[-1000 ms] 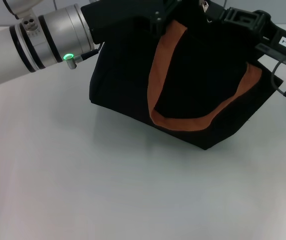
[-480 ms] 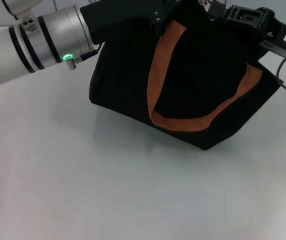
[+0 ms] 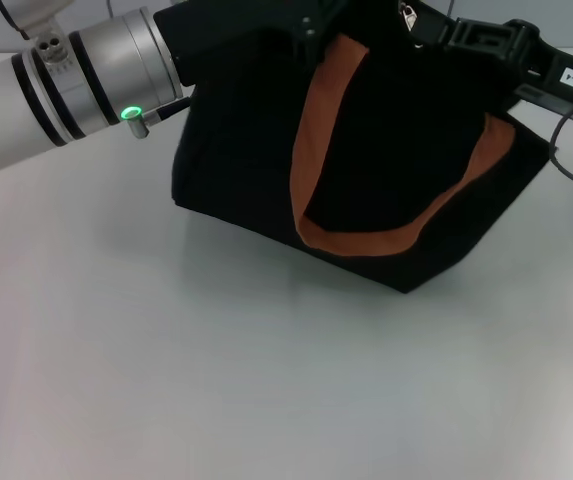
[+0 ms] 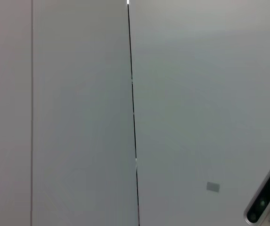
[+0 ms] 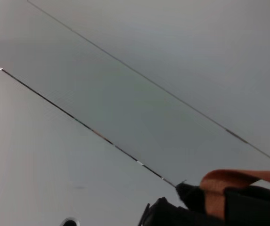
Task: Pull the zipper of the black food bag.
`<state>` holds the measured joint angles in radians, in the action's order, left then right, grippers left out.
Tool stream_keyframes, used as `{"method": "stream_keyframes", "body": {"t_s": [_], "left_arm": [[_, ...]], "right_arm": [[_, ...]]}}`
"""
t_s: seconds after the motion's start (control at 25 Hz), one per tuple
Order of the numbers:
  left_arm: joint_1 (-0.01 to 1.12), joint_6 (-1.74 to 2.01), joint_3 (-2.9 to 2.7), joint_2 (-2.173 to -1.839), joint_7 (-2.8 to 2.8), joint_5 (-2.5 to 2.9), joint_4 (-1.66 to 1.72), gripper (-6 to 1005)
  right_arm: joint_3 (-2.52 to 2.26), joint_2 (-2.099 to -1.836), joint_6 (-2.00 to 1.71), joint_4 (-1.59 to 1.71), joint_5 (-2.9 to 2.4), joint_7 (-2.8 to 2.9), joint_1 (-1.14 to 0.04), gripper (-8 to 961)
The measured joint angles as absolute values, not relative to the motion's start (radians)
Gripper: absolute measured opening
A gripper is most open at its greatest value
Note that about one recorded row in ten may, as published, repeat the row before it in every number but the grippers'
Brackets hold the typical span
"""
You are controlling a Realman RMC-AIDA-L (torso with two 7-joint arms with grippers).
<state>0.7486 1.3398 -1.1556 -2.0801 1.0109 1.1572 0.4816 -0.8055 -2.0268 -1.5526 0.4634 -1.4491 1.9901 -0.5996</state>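
Note:
The black food bag (image 3: pixel 236 150) stands at the far middle of the white table (image 3: pixel 166 360), with an orange-brown strap handle (image 3: pixel 311 140) hanging down its front. The small silver zipper (image 3: pixel 407 14) shows on the bag's top at the upper edge of the head view. My left gripper (image 3: pixel 311 22) is at the bag's top left, its tip lost against the black fabric. My right gripper (image 3: pixel 444 35) reaches in from the right, just beside the zipper. The right wrist view shows a strap handle (image 5: pixel 229 181) and the bag's top (image 5: pixel 252 207).
My left arm's silver forearm (image 3: pixel 96 80) with a green light crosses the upper left. A cable (image 3: pixel 566 150) hangs off my right arm at the right edge. Both wrist views mostly show grey wall panels (image 4: pixel 196 94).
The bag has shifted a little to the left and its top has leaned with it. Both grippers have stayed at its top and moved slightly with it.

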Motion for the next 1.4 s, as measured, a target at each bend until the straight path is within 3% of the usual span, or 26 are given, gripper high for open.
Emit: {"method": "stream_keyframes", "body": {"t_s": [1.4], "left_arm": [[0.747,1.339,-1.15,-2.08,1.0,1.155,0.482,30]], "right_arm": [[-0.796,-2.005,-1.48,0.463,-1.454,1.993,-0.515,-2]]}}
